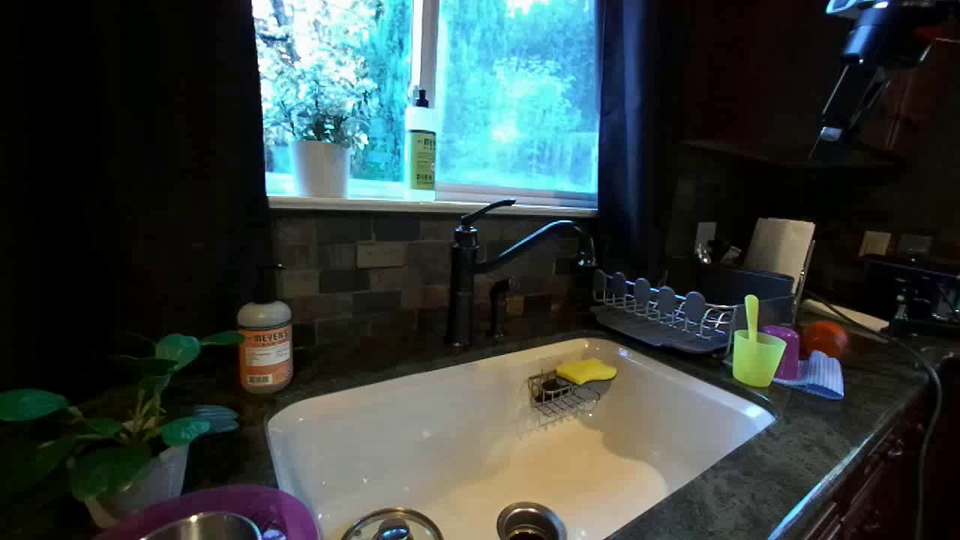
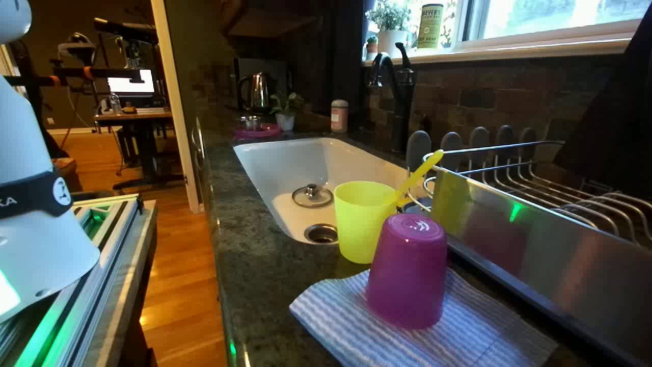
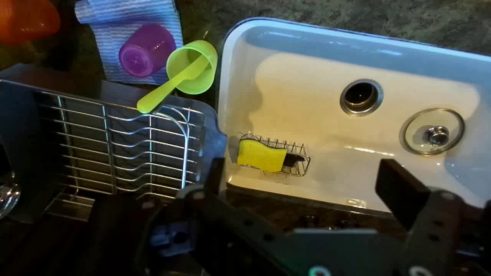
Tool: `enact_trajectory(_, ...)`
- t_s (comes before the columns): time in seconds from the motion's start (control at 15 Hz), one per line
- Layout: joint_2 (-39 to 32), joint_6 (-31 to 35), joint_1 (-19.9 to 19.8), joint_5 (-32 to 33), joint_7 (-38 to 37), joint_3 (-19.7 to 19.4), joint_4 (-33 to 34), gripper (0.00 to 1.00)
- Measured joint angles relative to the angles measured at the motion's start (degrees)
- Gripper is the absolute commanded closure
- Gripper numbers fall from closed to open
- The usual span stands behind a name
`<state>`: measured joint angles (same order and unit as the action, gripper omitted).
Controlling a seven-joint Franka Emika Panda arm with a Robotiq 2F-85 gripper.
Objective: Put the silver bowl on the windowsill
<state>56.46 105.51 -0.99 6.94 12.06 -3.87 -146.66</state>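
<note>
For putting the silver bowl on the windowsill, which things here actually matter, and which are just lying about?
For the job:
silver bowl
windowsill
tool, open

Just lying about:
purple bowl, holding the silver bowl
yellow sponge
glass lid
yellow-green cup
purple cup, upside down
striped cloth
dish rack
orange-labelled soap bottle
white plant pot on the windowsill

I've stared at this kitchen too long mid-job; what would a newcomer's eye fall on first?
Probably the bright window above the pale windowsill in an exterior view. Next, the purple cup, upside down on the striped cloth, with the yellow-green cup beside it. In the wrist view, the yellow sponge stands out inside the white sink.
</note>
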Motion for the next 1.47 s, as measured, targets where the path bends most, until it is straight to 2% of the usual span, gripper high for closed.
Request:
enact_trajectory(0.6, 0.00, 0.00, 0.03, 0.00, 0.00, 0.00, 0.01, 0.00)
enact_trajectory(0.73, -0.51, 0.01, 1.44, -1.03, -0.01, 1.02, -0.41, 0.00)
enact_trajectory(1.07, -5.56, 1.82, 13.11, -10.60, -1.60, 10.27, -2.39, 0.00)
enact_trajectory(1.27, -11.45, 8.11, 19.54, -15.00, -3.29, 16.43, -2.07, 0.00)
enact_trajectory(1.47, -19.90, 15.72, 22.30, -15.99, -8.68, 23.46, -0.41, 0.00)
